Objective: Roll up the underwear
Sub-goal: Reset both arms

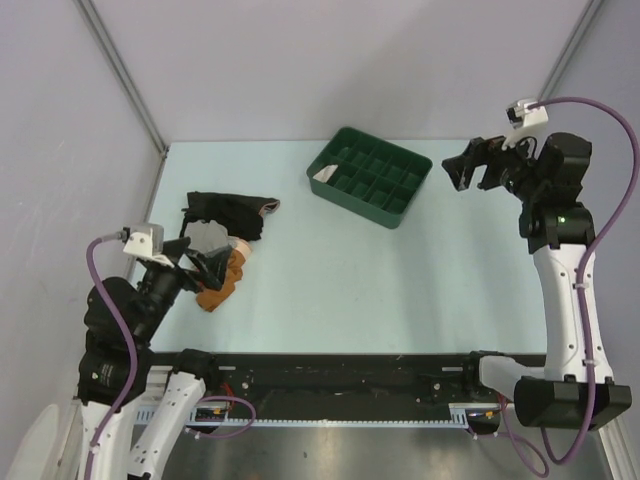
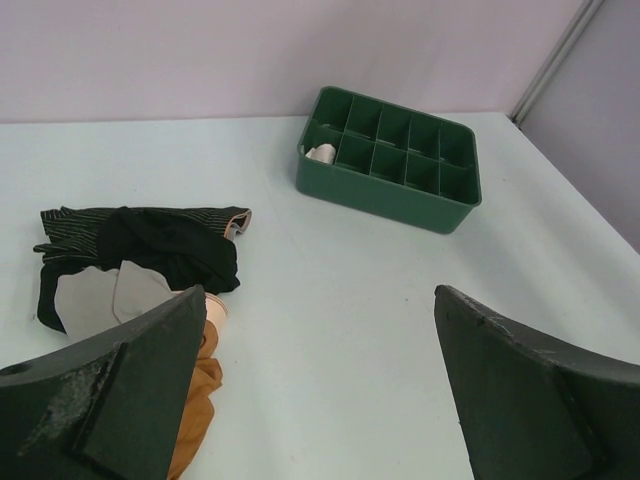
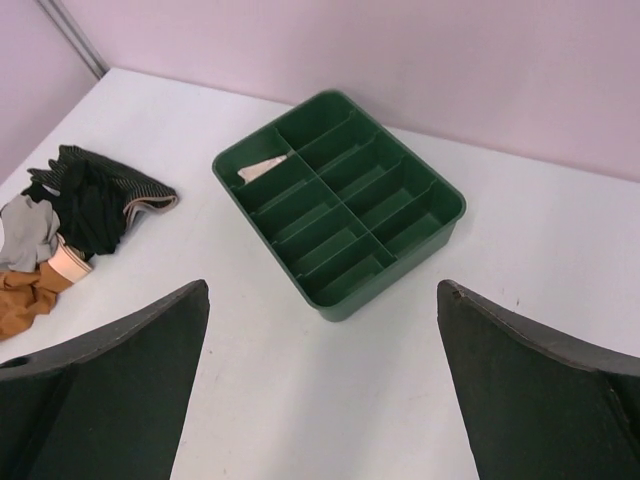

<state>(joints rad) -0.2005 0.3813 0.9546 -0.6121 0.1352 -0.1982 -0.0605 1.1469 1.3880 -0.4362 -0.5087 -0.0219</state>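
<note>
A small white underwear [image 1: 325, 175] lies in the near-left corner compartment of the green tray [image 1: 385, 212]; it also shows in the left wrist view [image 2: 321, 153] and the right wrist view [image 3: 262, 170]. A clothes pile lies at the left: a black garment [image 1: 225, 212], pale grey cloth [image 1: 207, 236] and an orange-brown garment [image 1: 218, 287]. My left gripper [image 1: 205, 262] is open and empty, high over the pile's near edge. My right gripper [image 1: 478, 165] is open and empty, raised to the right of the tray.
The tray [image 3: 330, 300] holds several compartments, all bare but the one corner. The pile [image 2: 165, 245] lies by the table's left edge. Walls close the back and both sides. Bare table [image 1: 380, 290] lies between pile, tray and arm bases.
</note>
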